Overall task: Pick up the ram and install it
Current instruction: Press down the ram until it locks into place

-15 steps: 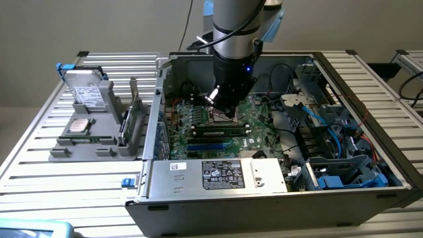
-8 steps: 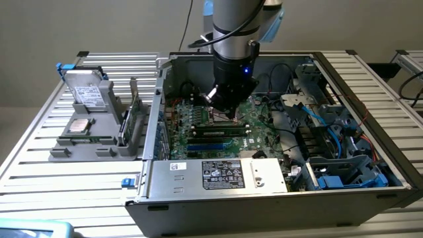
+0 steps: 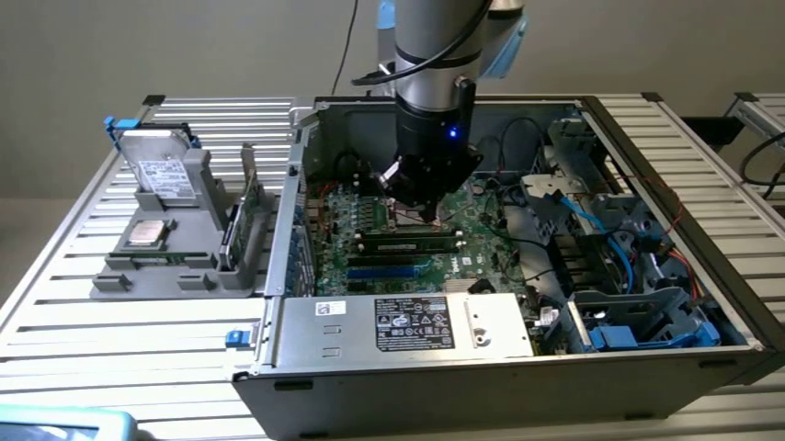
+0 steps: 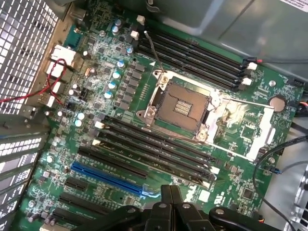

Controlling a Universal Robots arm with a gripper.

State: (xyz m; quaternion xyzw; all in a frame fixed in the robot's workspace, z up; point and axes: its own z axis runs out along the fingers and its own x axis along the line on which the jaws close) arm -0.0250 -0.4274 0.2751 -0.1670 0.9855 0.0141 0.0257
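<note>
- Exterior view: an open computer case [image 3: 491,367] lies on its side on a slatted metal table [image 3: 73,322]; the robot arm [image 3: 432,83] comes down from the top centre of the frame into the case
- The gripper [image 3: 415,213] hangs low over the green motherboard [image 3: 381,262] at mid-frame; its tip is partly hidden by its own dark body
- The ram [image 3: 410,244], a long dark stick with a pale label, sits lengthwise in a slot on the motherboard, just below the gripper in the frame and close under it; whether the two touch cannot be told
- A silver power supply box [image 3: 405,323] with a label fills the lower centre; blue cables [image 3: 613,239] run through the right part of the case
- On the exterior view's left, outside the case, a grey holder [image 3: 172,266] carries a silver hard drive [image 3: 160,175] and a green card [image 3: 245,216] standing on edge
- Wrist view: the motherboard [image 4: 115,86] is seen close up, with an empty processor socket [image 4: 180,103] at centre, dark memory slots [image 4: 159,149] below it and more at upper right, a blue slot [image 4: 106,178] at lower left, and red wires [image 4: 33,91] at the left edge
- The gripper [image 4: 171,202] shows at the bottom centre; its two black fingers [image 4: 166,195] are pressed together with nothing between them; it holds nothing
- The fingertips sit just beside the nearest memory slots
</note>
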